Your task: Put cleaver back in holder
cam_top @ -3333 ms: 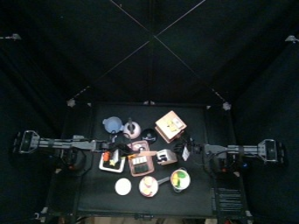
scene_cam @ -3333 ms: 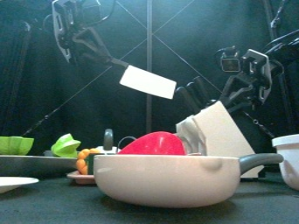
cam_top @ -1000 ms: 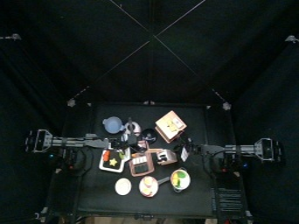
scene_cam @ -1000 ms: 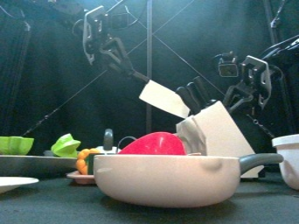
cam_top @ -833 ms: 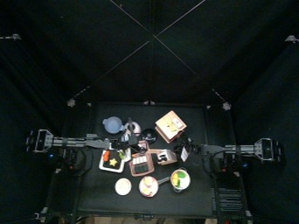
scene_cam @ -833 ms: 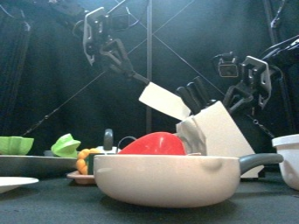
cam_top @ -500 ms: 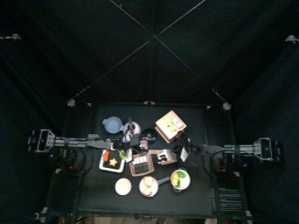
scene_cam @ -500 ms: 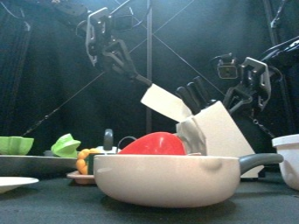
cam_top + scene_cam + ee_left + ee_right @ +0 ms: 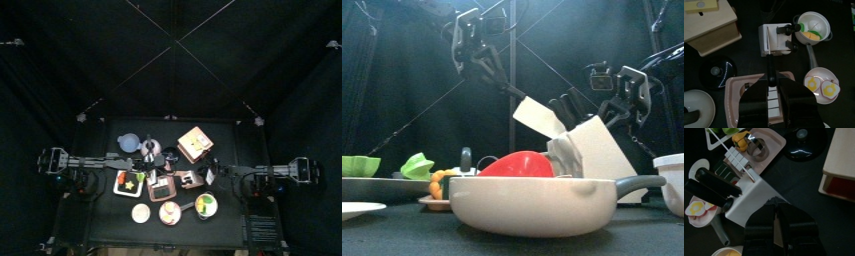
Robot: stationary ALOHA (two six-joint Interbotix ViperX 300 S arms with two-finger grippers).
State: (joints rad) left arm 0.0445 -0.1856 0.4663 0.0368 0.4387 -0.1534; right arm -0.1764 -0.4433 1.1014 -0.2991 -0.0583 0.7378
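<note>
Cleaver [image 9: 540, 117]: blade tilted, lower edge at the top of the white holder [image 9: 593, 150], handle pointing to 10 o'clock in the front view. It is held by the handle in the left gripper [image 9: 771, 86], whose jaws are closed on it. Right gripper [image 9: 775, 208]: hung above the holder's 3 o'clock side; whether anything is gripped cannot be told. Pan [image 9: 543, 201]: stood at the counter's front edge, a red object [image 9: 519, 165] in it.

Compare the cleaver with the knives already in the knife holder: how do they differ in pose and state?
The cleaver hangs tilted above the knife holder, its pale blade fully bare, gripped by the left gripper. The other knives sit sunk in the holder, only their dark handles showing. All lean the same way.
</note>
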